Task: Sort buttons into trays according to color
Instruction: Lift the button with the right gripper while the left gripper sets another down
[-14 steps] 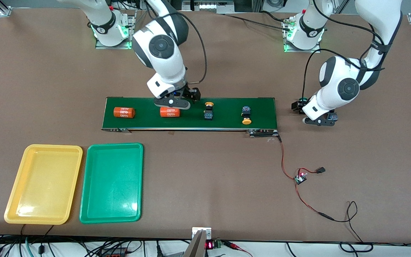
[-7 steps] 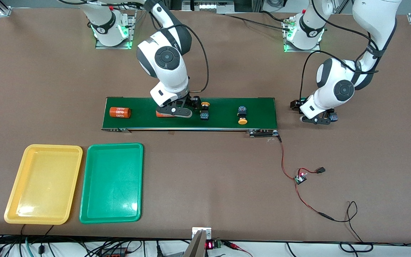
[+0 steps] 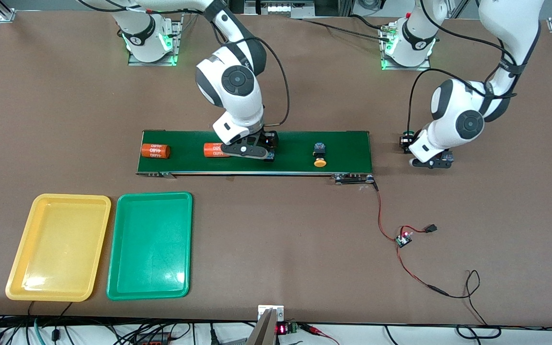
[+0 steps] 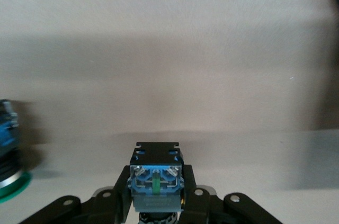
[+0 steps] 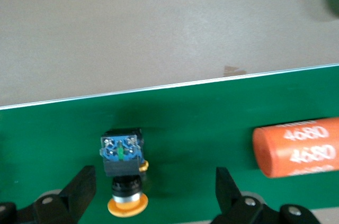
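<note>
Left gripper (image 4: pixel 157 211) clenched on a button (image 4: pixel 157 175) just off the conveyor belt (image 3: pixel 343 143), right gripper (image 5: pixel 153 192) spread wide around a yellow button (image 5: pixel 123 158) on the belt

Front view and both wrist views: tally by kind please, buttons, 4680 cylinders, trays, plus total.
Buttons: 4
Orange 4680 cylinders: 2
Trays: 2
Total: 8
</note>
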Robot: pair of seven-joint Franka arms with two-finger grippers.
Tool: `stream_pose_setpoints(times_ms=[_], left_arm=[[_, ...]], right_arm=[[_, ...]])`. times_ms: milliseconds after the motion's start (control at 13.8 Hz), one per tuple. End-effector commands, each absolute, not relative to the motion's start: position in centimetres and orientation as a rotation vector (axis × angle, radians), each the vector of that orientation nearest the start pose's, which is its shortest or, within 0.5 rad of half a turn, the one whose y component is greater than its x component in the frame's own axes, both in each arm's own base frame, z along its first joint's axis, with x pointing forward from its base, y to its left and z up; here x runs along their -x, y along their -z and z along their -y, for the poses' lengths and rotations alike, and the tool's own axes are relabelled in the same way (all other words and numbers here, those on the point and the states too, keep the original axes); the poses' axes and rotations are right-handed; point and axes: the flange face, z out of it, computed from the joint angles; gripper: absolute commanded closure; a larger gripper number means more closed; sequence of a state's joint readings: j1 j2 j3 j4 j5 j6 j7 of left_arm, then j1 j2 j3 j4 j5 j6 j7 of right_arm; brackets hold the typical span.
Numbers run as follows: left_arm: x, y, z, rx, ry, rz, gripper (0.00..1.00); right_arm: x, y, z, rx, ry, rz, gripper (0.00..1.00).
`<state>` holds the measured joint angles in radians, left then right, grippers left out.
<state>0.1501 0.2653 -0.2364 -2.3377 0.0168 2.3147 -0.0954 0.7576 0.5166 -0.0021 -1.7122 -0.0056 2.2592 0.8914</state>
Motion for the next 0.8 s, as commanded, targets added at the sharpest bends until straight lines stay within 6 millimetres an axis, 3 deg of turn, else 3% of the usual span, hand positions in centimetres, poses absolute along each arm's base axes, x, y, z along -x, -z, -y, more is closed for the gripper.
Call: stream_pose_setpoints(times_ms=[0, 73, 290, 508, 581, 653, 726], left_arm=[[-51.4, -25.2, 5.7, 3.119, -0.48, -0.006, 0.8], [-52.4, -26.4, 6.8, 3.124, -0.46, 0.002, 0.8], [-53.5, -29.2, 13.8, 3.155, -0.368, -0.046, 0.8], [-52.5, -29.0, 18.9, 3.162, -0.369, -0.07, 0.81], [-52.2, -28.9, 20.4, 3.166, -0.367, -0.063, 0.81], [-52.3, -28.8, 21.6, 3.184, -0.34, -0.058, 0.81], [-52.4, -28.5, 22.3, 3.2, -0.308, -0.067, 0.81]], right_arm=[[-49.2, -27.6, -47.1, 3.121, 0.039, -0.219, 0.0], [-49.1, -27.3, -47.1, 3.124, 0.033, -0.213, 0.0], [-48.9, -25.7, -47.2, 3.138, 0.012, -0.206, 0.0], [-48.8, -25.4, -47.2, 3.139, 0.008, -0.189, 0.0], [-48.8, -25.4, -47.2, 3.14, 0.006, -0.184, 0.14], [-48.7, -25.2, -47.1, 3.144, 0.001, -0.167, 0.39], [-48.8, -25.3, -47.0, 3.145, 0.0, -0.135, 0.73]])
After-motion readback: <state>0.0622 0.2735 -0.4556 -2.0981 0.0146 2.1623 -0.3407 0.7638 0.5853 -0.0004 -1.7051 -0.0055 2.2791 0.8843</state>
